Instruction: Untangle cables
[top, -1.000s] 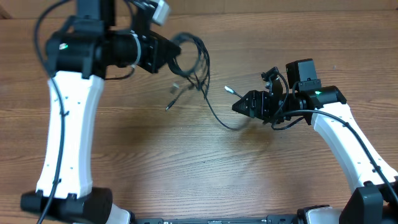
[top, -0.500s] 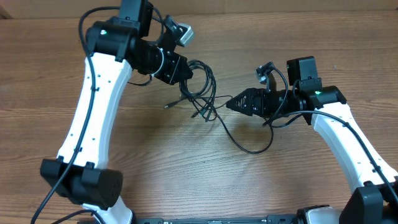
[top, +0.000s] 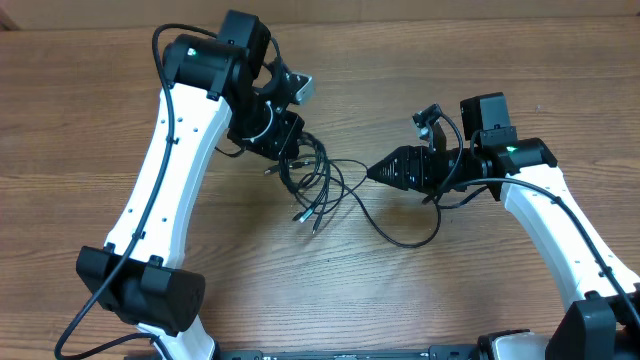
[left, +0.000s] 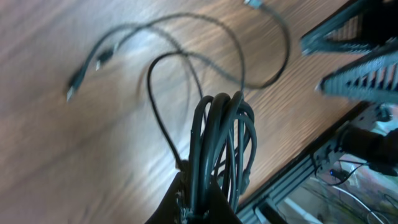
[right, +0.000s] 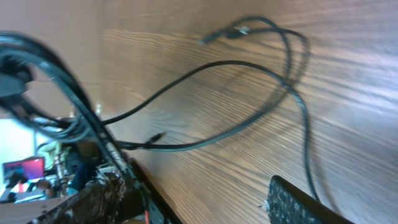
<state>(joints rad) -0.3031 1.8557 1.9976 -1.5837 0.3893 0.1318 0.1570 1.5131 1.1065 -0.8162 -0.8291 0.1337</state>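
We open on the wood-grain desk (top: 330, 300), which fills the overhead view, with a pale strip of the room beyond its far edge. In the left wrist view a metal frame rail (left: 292, 180) runs along one desk edge, with blurred clutter past it.

The white left arm (top: 165, 180) sweeps up from the near-left corner towards the far middle. The right arm (top: 550, 215) rises from the near-right corner and bends in towards the centre.

The left gripper (top: 287, 150) is clamped tight on the cables (top: 318, 182), their coils bunched between its closed jaws. The right gripper (top: 375, 171) points left at that bundle from just beside it. Its two fingers (left: 348, 28) stand apart in the left wrist view.

The cables hang over the desk's middle. The knot's long axis slants from the left gripper down towards the near edge. One long strand loops away to the right and curls back under the right gripper. Two plug tips (top: 300, 215) poke out towards the near edge and hang above the wood.
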